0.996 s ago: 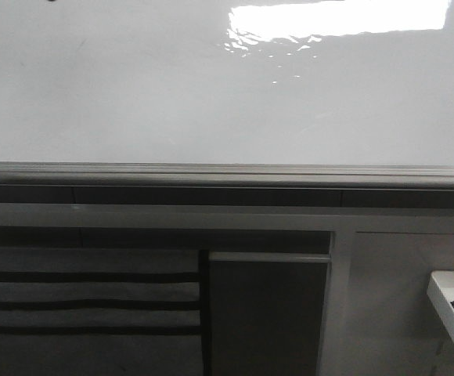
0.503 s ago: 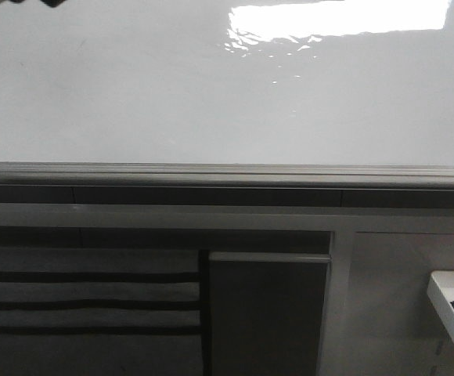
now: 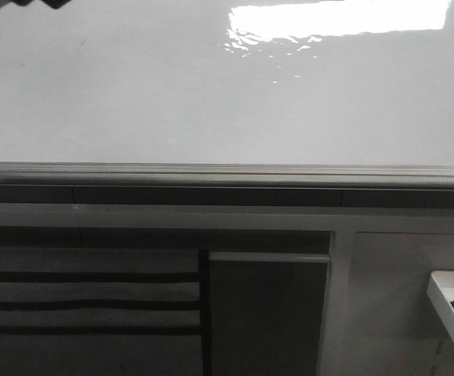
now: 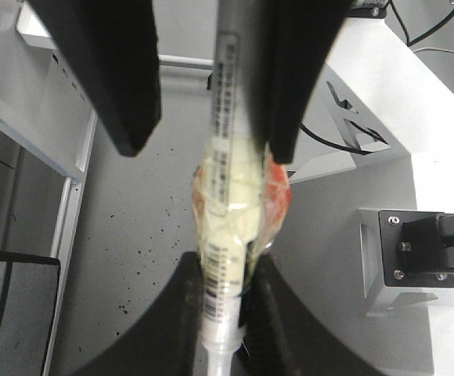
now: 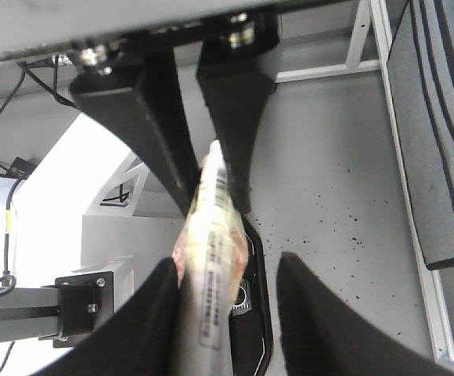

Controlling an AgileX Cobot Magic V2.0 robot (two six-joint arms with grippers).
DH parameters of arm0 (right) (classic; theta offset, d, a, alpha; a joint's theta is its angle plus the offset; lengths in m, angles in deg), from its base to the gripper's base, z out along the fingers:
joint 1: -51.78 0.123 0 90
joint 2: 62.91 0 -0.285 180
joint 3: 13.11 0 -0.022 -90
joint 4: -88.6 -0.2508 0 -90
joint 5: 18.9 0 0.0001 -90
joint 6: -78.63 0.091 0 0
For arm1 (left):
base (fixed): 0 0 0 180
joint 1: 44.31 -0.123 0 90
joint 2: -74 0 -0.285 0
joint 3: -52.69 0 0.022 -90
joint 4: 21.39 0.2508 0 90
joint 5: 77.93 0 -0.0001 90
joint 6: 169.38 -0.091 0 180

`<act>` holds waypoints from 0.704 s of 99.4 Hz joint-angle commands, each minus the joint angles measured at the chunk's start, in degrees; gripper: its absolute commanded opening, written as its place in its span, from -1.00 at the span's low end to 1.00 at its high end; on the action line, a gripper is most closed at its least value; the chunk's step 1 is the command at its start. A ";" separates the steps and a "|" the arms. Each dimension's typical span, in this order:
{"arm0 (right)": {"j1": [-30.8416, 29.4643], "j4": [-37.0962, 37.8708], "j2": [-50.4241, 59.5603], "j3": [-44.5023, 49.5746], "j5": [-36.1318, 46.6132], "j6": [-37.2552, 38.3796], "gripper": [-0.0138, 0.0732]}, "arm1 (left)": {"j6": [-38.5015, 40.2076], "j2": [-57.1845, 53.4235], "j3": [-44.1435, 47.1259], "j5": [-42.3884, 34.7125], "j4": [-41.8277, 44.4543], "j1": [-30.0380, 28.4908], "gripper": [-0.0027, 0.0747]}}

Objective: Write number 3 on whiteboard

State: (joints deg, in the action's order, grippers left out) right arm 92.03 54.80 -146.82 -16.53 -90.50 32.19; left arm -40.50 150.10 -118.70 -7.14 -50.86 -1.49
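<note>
The whiteboard (image 3: 211, 94) fills the upper front view, glossy with glare at the top right, above its grey bottom rail (image 3: 227, 171). No number 3 shows on it. My left gripper (image 4: 225, 270) is shut on a grey marker (image 4: 227, 157) with yellowish tape around its middle. My right gripper (image 5: 227, 270) is open around the same marker (image 5: 211, 266), which rests against one finger with a wide gap to the other. Each gripper also shows in the other's wrist view: the right (image 4: 210, 145), the left (image 5: 211, 192). A dark arm part (image 3: 35, 3) shows at the front view's top left edge.
Grey cabinet panels (image 3: 266, 313) and a slatted panel (image 3: 86, 301) lie below the rail. A white tray (image 3: 452, 307) with small dark and pink items hangs at the lower right. The wrist views show speckled grey floor (image 4: 133, 235) and the white robot base (image 4: 383, 86).
The dark arm part at the front view's top left edge has come further into view. The whiteboard looks the same.
</note>
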 commanded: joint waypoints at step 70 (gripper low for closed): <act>0.04 -1.15 1.26 -0.21 -3.06 0.25 -0.12 | 0.03 -0.95 -1.16 -2.64 -1.04 0.39 -0.98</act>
State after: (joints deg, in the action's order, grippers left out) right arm 92.03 56.12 -146.82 -15.36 -90.50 32.34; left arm -40.50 150.22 -118.57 -8.17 -49.54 -1.49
